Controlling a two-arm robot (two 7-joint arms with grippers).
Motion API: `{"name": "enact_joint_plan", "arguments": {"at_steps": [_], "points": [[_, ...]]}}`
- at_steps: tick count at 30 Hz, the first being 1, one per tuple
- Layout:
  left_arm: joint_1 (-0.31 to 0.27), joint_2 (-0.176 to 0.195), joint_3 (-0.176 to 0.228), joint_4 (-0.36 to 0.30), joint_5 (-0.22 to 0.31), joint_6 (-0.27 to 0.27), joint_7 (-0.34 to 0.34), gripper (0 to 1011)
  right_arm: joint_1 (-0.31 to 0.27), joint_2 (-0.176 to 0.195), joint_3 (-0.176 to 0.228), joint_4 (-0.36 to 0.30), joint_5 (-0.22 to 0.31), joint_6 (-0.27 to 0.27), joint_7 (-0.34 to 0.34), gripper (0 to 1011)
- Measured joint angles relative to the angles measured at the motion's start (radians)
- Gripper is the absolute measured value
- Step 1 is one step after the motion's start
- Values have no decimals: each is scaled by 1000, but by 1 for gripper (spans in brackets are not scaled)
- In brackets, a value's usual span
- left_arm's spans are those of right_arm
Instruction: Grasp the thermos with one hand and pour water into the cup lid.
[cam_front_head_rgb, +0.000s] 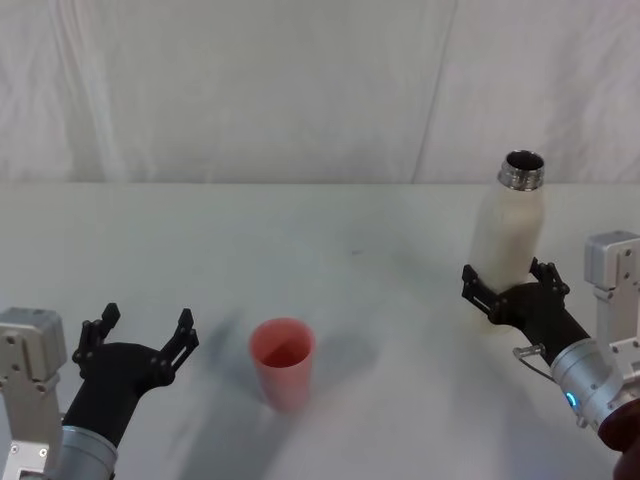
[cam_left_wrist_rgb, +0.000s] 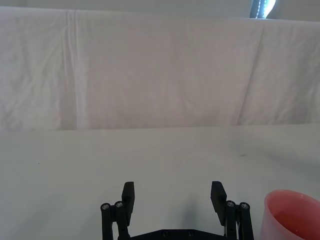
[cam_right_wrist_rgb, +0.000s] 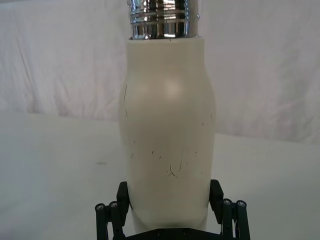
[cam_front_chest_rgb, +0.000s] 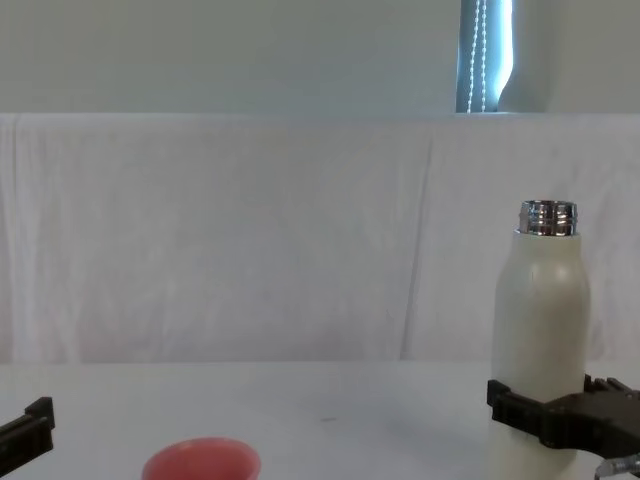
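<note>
Thermos (cam_front_head_rgb: 510, 230): upright, uncapped, at the table's (cam_front_head_rgb: 350, 250) right side, lower body between the right gripper's (cam_front_head_rgb: 512, 285) open fingers (cam_right_wrist_rgb: 122, 192). Cup (cam_front_head_rgb: 282, 362): upright, near centre, well apart from thermos. Left gripper (cam_front_head_rgb: 140, 340): spread wide, holding nothing, just left of cup.

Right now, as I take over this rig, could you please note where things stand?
Right end effector: open around the lower body of the thermos, which stands upright with its chrome neck uncapped.
Left end effector: open, holding nothing, beside the cup lid.
Cup lid: upright on the table, mid-front.
Done: right gripper placed around the thermos.
Left: grasp the thermos, carry it to the cup lid, tilt, pour.
</note>
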Motion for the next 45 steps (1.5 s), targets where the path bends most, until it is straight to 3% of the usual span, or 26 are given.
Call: {"name": "enact_joint_plan", "arguments": {"at_steps": [8,12,35,45], "points": [[0,0,0,0,0,0,0,1001,0,0,0,-1,0,0,1,1000],[0,0,0,0,0,0,0,1001,-1,0,0,-1,0,0,1,951],[0,0,0,0,0,0,0,1001,-2,0,1,-3,0,-1,1,950],[0,0,0,0,0,0,0,1001,-8,14,-14,-42,-21,-16,2,950]]}}
